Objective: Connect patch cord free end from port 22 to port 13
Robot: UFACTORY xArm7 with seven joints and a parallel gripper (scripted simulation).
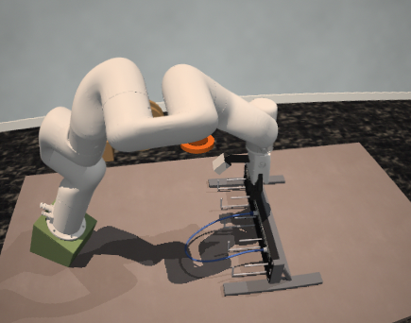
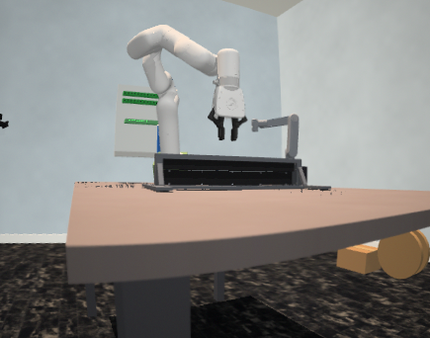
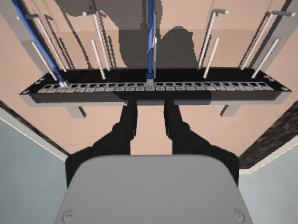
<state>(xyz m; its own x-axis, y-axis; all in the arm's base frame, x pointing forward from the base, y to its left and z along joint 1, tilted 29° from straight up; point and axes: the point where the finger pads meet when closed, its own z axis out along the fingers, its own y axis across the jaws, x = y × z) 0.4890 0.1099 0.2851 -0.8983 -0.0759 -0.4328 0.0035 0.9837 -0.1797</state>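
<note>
Seeing xArm over rack on table, fingers parted, cord looped into ports

We have the table point(image 1: 145, 203) point(image 2: 246, 212) largest, then the white arm point(image 1: 162, 132) point(image 2: 168, 116), bent over it from a green base block point(image 1: 42, 241); next the rack point(image 1: 278, 250) point(image 2: 226, 157) point(image 3: 52, 97), standing on the table; the gripper point(image 2: 227, 135) point(image 3: 150, 103) hangs above the rack, pointing down, released, fingers apart, nothing between them; the blue patch cord point(image 1: 188, 241) point(image 3: 151, 45) bows out in a loop on the rack's port side, both ends at the port row, one near the row's middle, one toward the wrist view's left; we cannot tell port number or latching; thin pale rods point(image 1: 248, 273) point(image 3: 211, 57) stick out beside it
</note>
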